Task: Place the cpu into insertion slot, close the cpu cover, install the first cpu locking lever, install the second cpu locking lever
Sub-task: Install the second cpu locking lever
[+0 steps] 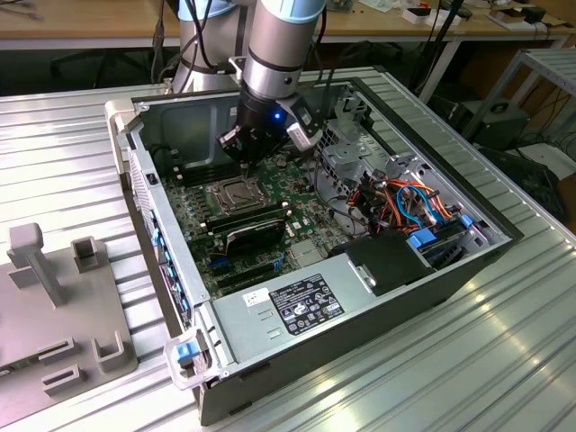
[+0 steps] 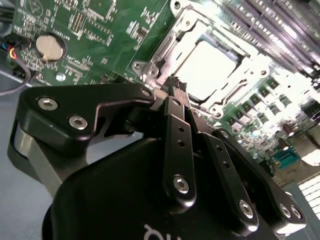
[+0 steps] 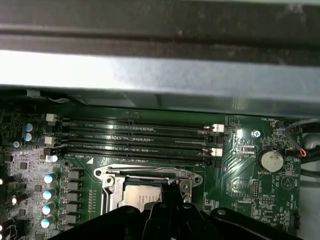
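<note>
Robotics lab/workshop: open PC case on ribbed alu bench, cluttered wooden desks w/ cables behind.

The claw hangs over the cpu lying under the cpu cover

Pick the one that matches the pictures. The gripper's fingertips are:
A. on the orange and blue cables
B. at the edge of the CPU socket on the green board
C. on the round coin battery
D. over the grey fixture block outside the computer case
B: in the second wrist view the gripper has its tips at the rim of the cpu cover, whose window shows the cpu.
</note>
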Controlling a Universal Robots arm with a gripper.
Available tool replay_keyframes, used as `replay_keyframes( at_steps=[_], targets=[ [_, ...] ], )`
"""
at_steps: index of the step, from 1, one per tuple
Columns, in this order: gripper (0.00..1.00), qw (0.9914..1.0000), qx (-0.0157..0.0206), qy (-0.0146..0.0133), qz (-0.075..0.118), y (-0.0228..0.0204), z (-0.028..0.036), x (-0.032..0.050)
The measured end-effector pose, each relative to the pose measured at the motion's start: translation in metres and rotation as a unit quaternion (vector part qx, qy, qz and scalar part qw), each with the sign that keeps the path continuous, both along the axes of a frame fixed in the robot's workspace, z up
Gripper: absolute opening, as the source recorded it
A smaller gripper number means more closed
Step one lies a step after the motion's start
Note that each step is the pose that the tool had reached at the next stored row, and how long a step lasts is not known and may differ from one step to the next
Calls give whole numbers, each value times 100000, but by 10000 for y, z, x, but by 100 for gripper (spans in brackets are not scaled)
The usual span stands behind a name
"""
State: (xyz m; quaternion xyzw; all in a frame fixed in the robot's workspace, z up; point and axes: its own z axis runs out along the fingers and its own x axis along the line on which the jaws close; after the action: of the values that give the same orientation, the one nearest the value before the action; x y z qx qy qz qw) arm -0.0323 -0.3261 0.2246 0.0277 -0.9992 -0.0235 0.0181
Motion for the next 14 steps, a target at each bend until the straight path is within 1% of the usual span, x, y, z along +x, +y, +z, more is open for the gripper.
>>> replay_keyframes(
  at_steps=[4, 6, 9, 10, 14],
  targets=[
    [11, 100000, -12, 6, 3, -61, 1, 0],
    [11, 100000, -7, 4, 0, -128, 0, 0],
    [11, 100000, -20, 1, 4, -197, 0, 1],
    [11, 100000, -42, 1, 2, -203, 0, 3],
    [11, 100000, -104, 6, 3, -206, -6, 70]
  ],
)
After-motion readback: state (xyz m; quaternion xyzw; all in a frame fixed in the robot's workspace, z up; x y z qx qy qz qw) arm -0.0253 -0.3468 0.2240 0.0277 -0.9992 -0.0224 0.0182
